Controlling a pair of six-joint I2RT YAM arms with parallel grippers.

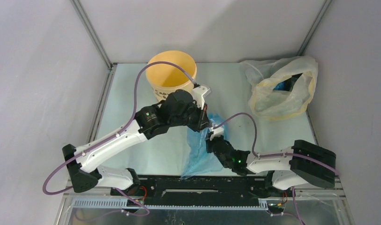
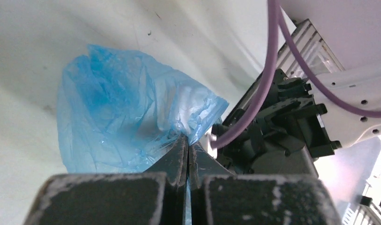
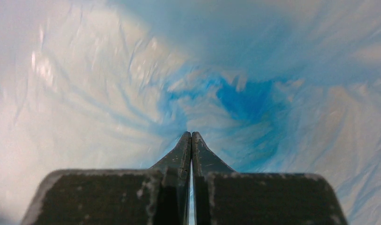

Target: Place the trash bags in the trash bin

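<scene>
A thin blue trash bag (image 1: 199,152) lies wrinkled on the table between my two arms, and it also shows in the left wrist view (image 2: 118,117). The yellow-orange trash bin (image 1: 171,74) stands upright and open at the back, just behind my left wrist. My left gripper (image 1: 208,123) is shut on the bag's upper edge, with film pinched at its tips (image 2: 187,140). My right gripper (image 1: 212,137) is right beside it, shut on the same bag. Blue film (image 3: 245,93) fills the right wrist view around its closed tips (image 3: 191,135).
A larger pale yellowish see-through bag (image 1: 281,89) lies at the back right with something blue inside. Grey walls stand to the left, right and back. Purple cables loop over both arms. The right arm's wrist (image 2: 278,136) is close beside my left gripper.
</scene>
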